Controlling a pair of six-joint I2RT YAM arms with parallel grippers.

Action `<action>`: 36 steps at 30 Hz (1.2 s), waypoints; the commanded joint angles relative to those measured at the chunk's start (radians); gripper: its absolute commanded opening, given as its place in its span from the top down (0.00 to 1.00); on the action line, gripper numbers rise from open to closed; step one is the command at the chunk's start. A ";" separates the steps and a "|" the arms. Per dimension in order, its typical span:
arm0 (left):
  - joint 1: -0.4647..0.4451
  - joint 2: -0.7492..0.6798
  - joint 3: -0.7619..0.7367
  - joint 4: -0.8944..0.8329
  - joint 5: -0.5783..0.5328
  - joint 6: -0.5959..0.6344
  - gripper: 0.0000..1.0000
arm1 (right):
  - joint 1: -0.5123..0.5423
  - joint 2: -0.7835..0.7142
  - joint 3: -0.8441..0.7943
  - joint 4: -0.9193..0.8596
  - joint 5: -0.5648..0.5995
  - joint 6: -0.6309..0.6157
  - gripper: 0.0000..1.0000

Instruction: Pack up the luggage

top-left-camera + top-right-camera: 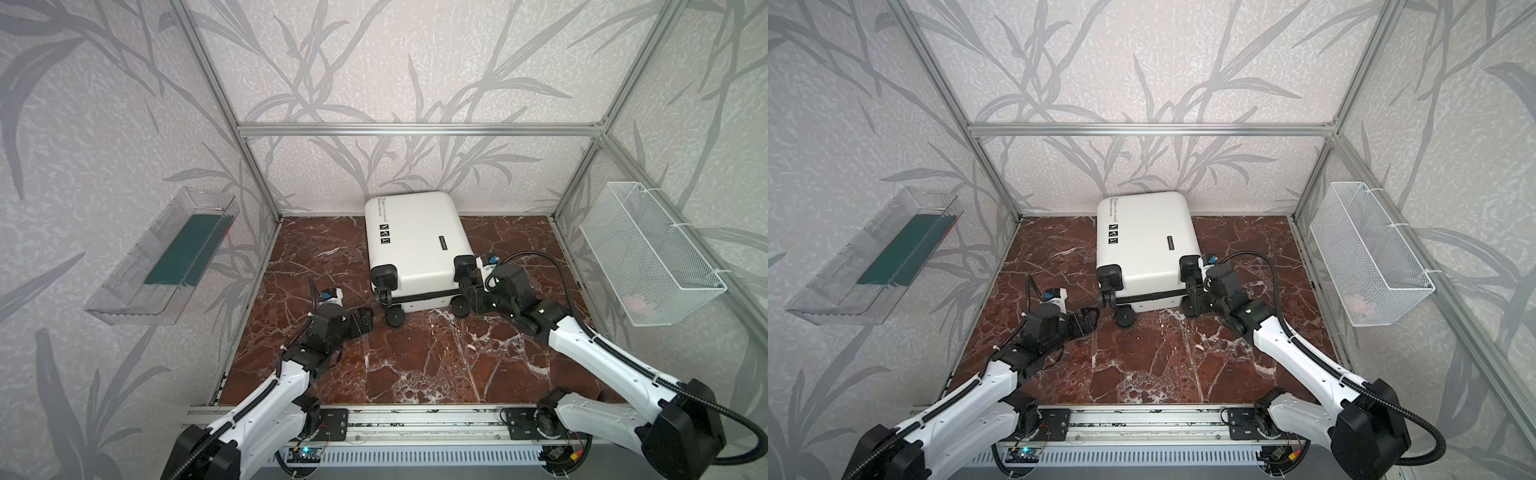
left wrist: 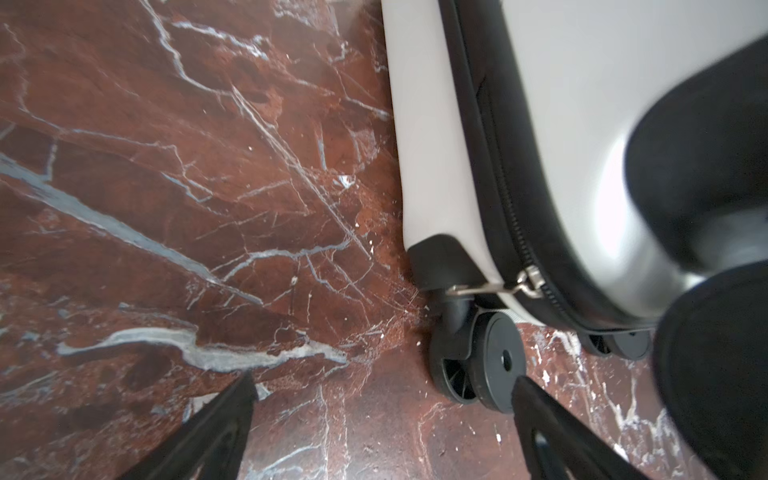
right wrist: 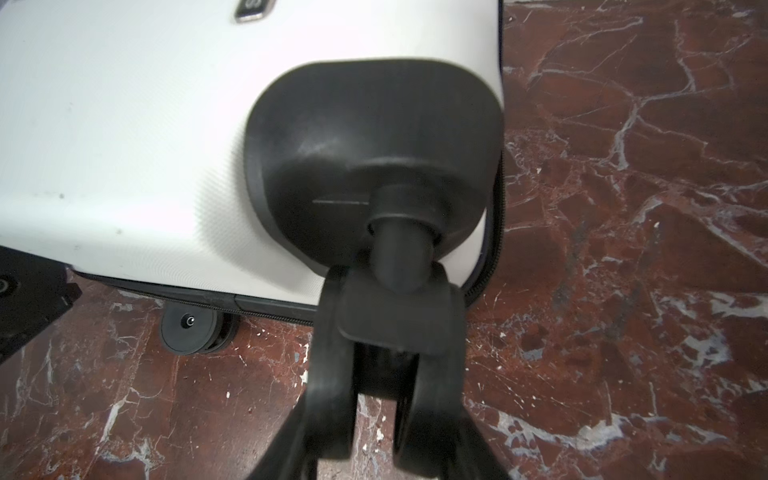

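Luggage (image 1: pixel 415 245) lies shut, flat at back-centre of table (image 1: pixel 415 357), wheels fwd. Left gripper (image 2: pixel 382 411) wide open, empty, nr lower caster (image 2: pixel 478 361). Right gripper (image 3: pixel 382 415) jaws straddle upper caster (image 3: pixel 386 332); black-on-black blur, can't tell if gripped.

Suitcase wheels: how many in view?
4, at the suitcase's near end: lower left wheel, lower right wheel on the table; upper left wheel free, upper right wheel inside the right pincer.
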 commanded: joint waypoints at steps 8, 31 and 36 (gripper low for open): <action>-0.038 0.029 -0.026 0.106 -0.067 0.043 0.03 | -0.042 -0.033 0.003 0.028 0.000 -0.043 0.63; -0.195 0.311 -0.143 0.691 -0.178 0.251 0.15 | -0.128 -0.019 0.031 0.012 -0.069 -0.069 0.73; -0.196 0.371 -0.147 0.797 -0.159 0.299 0.22 | -0.132 -0.024 0.029 0.007 -0.076 -0.067 0.73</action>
